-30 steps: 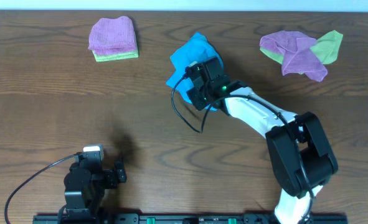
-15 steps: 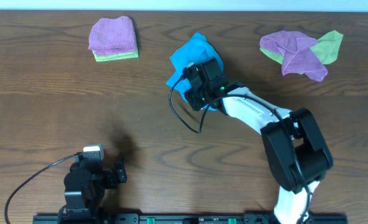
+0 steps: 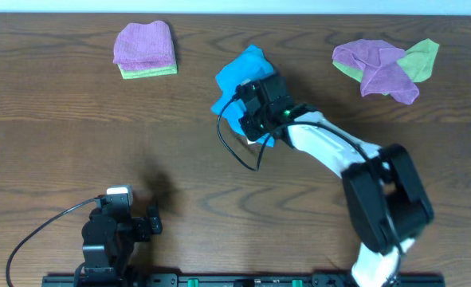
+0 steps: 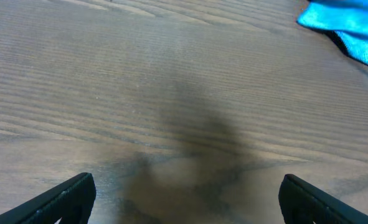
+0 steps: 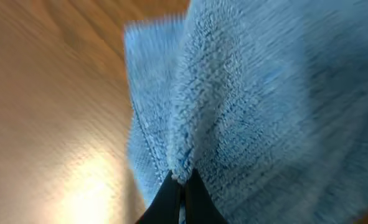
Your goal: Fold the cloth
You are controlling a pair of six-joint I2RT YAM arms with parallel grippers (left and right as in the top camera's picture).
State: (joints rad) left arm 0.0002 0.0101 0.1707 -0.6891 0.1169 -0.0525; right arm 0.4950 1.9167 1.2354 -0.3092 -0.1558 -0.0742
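Observation:
The cloth (image 3: 239, 76) is a bright sky-blue fuzzy cloth, bunched up at the back middle of the table. My right gripper (image 3: 251, 119) sits over its near edge, shut on a pinched fold of the cloth (image 5: 246, 106); in the right wrist view the black fingertips (image 5: 171, 196) meet on the blue pile. A corner of the cloth (image 4: 352, 28) shows at the top right of the left wrist view. My left gripper (image 4: 187, 199) hangs open over bare wood near the table's front left, far from the cloth.
A folded stack of purple and light green cloths (image 3: 144, 49) lies at the back left. A loose heap of purple and green cloths (image 3: 385, 67) lies at the back right. A black cable (image 3: 237, 151) loops beside the right arm.
My right gripper has shut on a fold of the cloth, and the cloth's left edge has shifted slightly. The left arm has not moved.

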